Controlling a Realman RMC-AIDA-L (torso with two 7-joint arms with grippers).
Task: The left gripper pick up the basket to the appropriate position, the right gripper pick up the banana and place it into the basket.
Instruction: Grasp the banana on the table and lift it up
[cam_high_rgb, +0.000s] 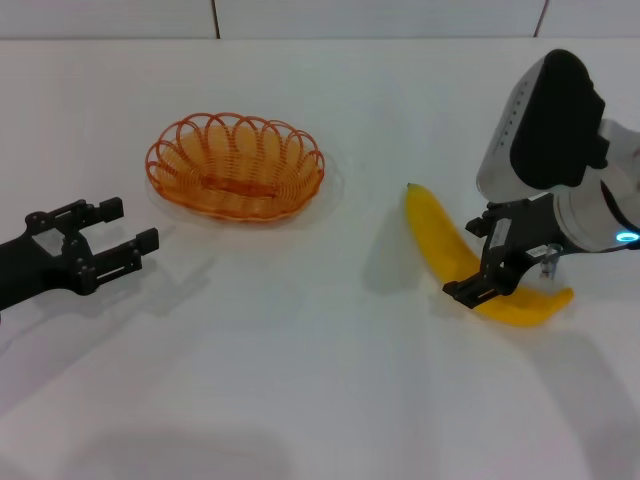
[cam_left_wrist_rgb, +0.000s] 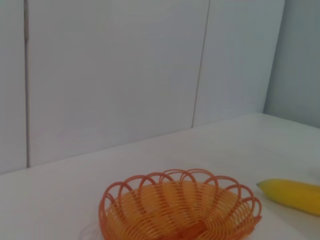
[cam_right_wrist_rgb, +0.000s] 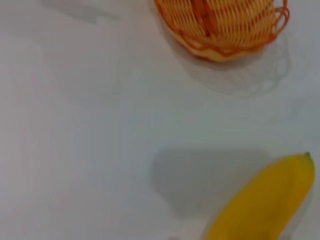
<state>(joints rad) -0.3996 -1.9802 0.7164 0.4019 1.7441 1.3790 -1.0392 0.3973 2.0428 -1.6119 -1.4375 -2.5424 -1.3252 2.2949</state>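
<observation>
Right tool (cam_high_rgb: 497, 272) seen at right of head frame, fingers straddling banana (cam_high_rgb: 448, 250) near its middle; open, not clamped. Banana long axis runs upper-left to lower-right on table (cam_high_rgb: 300, 380). Basket (cam_high_rgb: 236, 167) lies upper-left, well apart. Left tool (cam_high_rgb: 115, 237) spread open at left edge, basket up-right of it, nearer than banana.

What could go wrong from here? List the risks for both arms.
The right gripper straddles the banana near its middle, but the free ends may still tip or slip on lifting. The basket still sits on the table, apart from the open left gripper; its light looped rim may slide away when pinched.
</observation>
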